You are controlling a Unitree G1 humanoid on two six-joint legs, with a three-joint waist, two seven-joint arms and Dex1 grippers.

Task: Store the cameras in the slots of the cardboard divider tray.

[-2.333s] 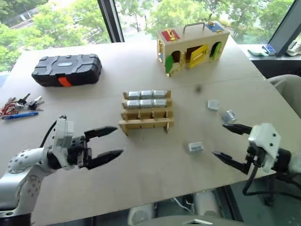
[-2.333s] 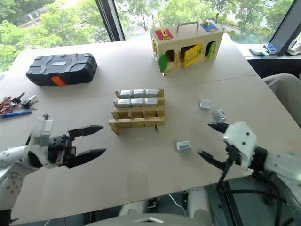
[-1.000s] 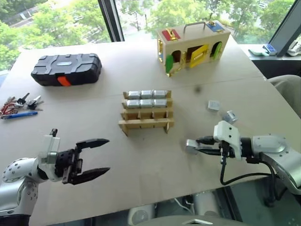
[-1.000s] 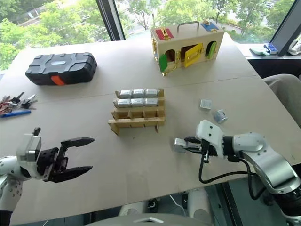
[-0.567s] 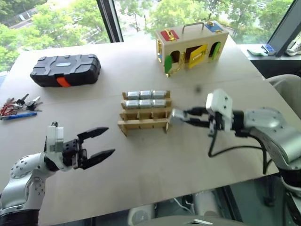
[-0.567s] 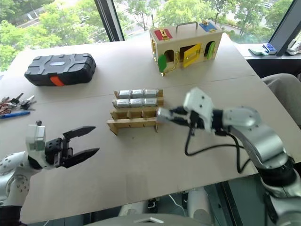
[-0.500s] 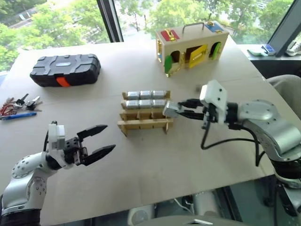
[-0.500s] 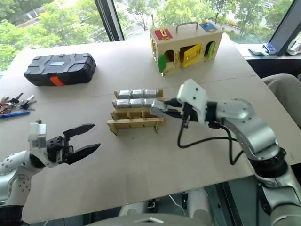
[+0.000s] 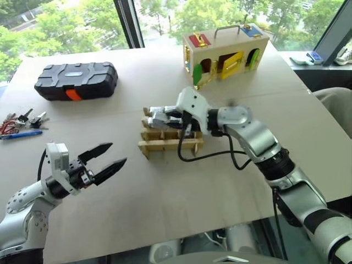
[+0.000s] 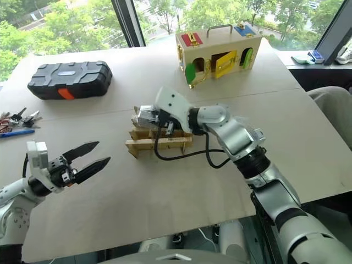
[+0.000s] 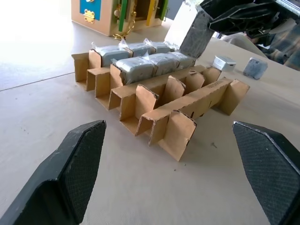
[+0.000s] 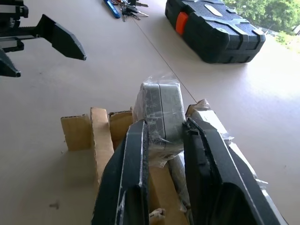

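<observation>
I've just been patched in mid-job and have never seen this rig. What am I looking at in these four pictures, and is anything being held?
A two-armed humanoid robot is at work. Two pictures come from its head, looking down over a pale tabletop; the other two come from a camera on each wrist, looking along that arm's black two-fingered tool.

The right tool is shut on one small silver-grey boxy camera in clear wrap, above the tan cardboard divider tray. Six like cameras sit in the tray's two far rows; the near slots are empty. Two more cameras lie loose on the table. The left tool is open and holds nothing, to the tray's left.

Also on the table: a black plastic case with an orange latch, a wooden box with coloured doors, and a bunch of keys beside a blue pen.
</observation>
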